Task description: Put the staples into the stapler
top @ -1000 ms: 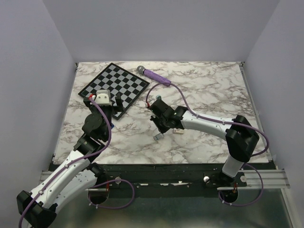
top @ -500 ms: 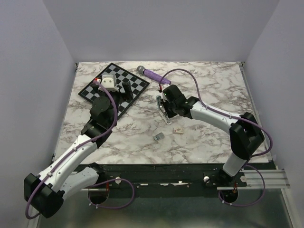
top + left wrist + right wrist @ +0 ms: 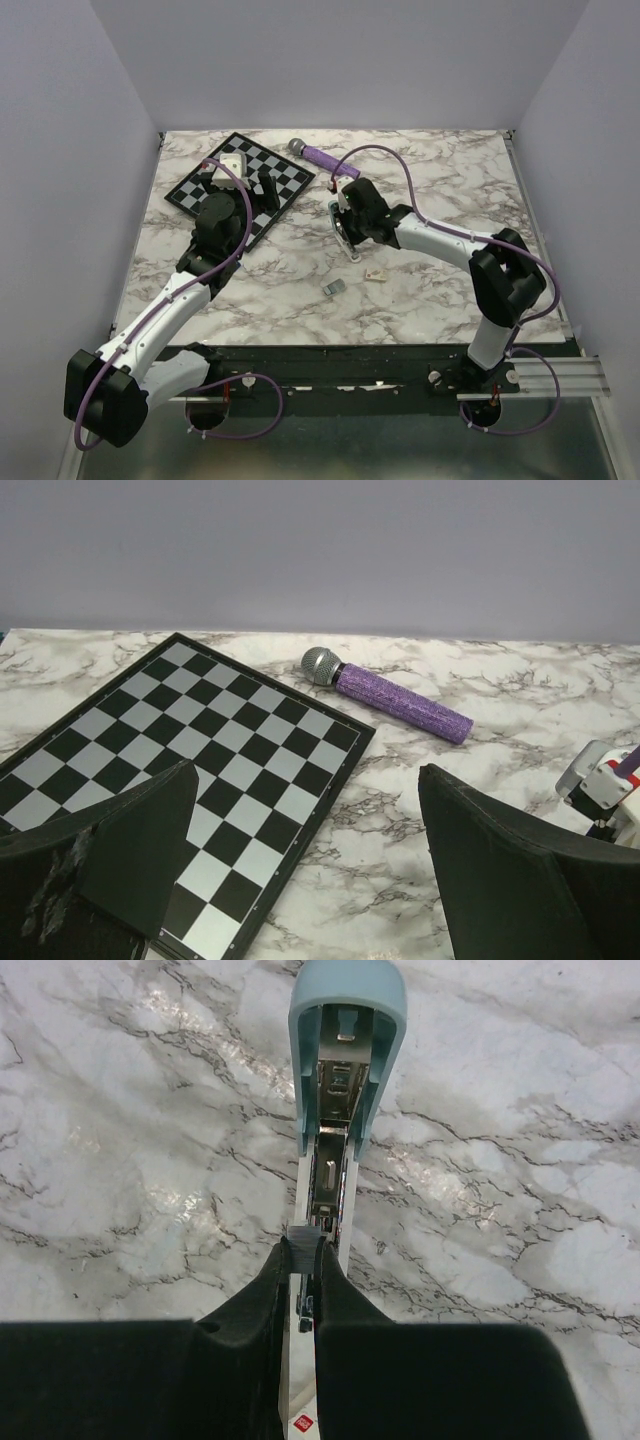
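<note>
Low, right fingers' (image 3: pixel 262 1295) staples (image 3: pixel 305 1232) over stapler (image 3: pixel 347 1000).

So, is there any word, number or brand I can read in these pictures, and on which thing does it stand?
No text is readable in any view.
Red label below the right gripper: too small to read; what it stands on is hidden.
Light-blue bar in that gripper, chessboard, microphone: no writing shows.

Pale-blue stapler (image 3: pixel 348 1000), opened flat, staples (image 3: pixel 305 1237) at channel
</note>
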